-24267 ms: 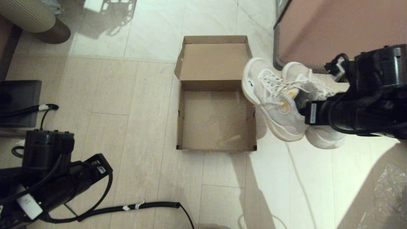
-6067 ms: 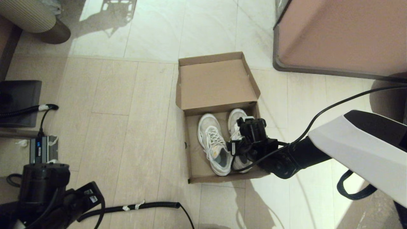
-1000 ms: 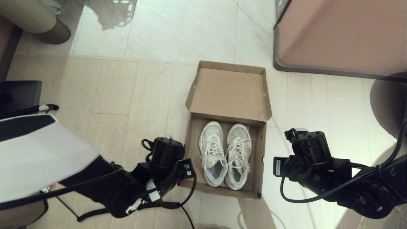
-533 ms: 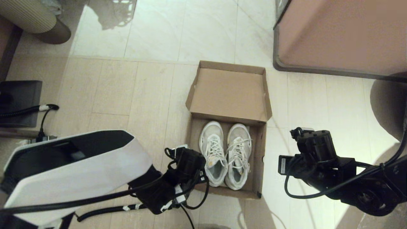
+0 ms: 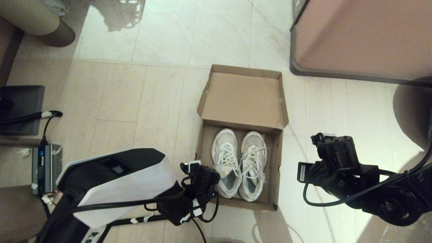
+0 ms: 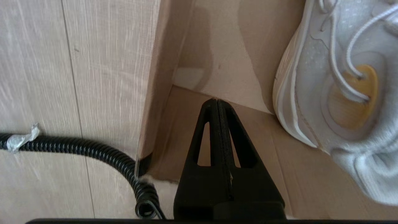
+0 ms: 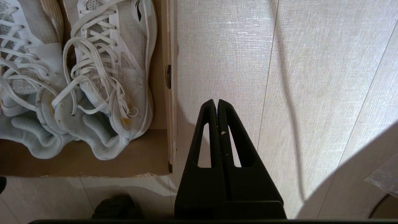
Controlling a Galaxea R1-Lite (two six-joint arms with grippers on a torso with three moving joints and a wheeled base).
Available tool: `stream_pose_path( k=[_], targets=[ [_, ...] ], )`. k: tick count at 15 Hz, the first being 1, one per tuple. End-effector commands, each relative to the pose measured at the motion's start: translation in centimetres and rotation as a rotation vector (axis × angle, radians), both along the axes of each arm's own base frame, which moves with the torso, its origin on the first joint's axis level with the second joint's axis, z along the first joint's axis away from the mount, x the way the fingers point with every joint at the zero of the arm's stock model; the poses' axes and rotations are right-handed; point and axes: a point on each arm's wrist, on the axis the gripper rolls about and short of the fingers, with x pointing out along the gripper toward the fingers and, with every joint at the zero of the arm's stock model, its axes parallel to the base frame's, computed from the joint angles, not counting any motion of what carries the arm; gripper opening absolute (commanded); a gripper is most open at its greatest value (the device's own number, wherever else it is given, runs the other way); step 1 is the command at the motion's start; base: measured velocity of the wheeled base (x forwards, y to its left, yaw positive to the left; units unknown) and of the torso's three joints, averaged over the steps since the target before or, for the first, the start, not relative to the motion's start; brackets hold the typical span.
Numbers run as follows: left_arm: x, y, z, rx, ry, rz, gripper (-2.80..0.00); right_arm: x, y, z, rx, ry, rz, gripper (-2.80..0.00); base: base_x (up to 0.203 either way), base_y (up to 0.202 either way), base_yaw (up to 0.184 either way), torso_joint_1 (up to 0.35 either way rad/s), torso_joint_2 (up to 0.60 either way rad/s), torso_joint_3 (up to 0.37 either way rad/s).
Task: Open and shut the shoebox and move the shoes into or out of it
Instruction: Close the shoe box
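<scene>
The brown cardboard shoebox (image 5: 277, 168) stands on the floor with its flap lid (image 5: 244, 99) open and leaning back. Both white and grey sneakers (image 5: 240, 162) lie side by side inside, toes toward the lid. My left gripper (image 6: 216, 100) is shut and empty. It hangs over the box's near-left inside corner (image 6: 174, 84), beside the left shoe (image 6: 323, 81) without touching it. My right gripper (image 7: 216, 101) is also shut and empty, over bare floor just outside the box's right wall (image 7: 171, 102), with the right shoe (image 7: 118, 77) beyond that wall.
A large pinkish-brown cabinet (image 5: 364, 37) stands at the back right. A black corrugated hose (image 6: 93, 152) lies on the floor by the box's near-left corner. Dark equipment (image 5: 20, 108) and a small power box (image 5: 45, 165) sit at the left.
My left arm has swung right, bringing its gripper to the box's near-left corner. My right arm has drifted slightly right. Box and shoes have stayed still.
</scene>
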Motion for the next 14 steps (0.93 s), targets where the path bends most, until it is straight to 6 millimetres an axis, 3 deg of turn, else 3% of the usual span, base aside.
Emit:
stream_pose_path(
  k=[1, 9, 14],
  targets=[
    [0.5, -0.3, -0.6, 0.003, 0.0, 0.002, -2.8, 0.0, 0.1, 0.0, 0.003, -0.001, -0.002, -2.8, 0.0, 0.0, 0.0, 0.0, 0.0, 0.0],
    [1.3, -0.4, -0.5, 0.074, 0.165, -0.02, -2.8, -0.2, -0.1, 1.2, 0.006, -0.049, -0.028, -2.8, 0.0, 0.0, 0.0, 0.0, 0.0, 0.0],
    [-0.7, 0.6, -0.8, 0.147, 0.277, -0.026, -2.8, -0.4, -0.2, 1.7, 0.015, -0.064, -0.036, -2.8, 0.0, 0.0, 0.0, 0.0, 0.0, 0.0]
  ],
)
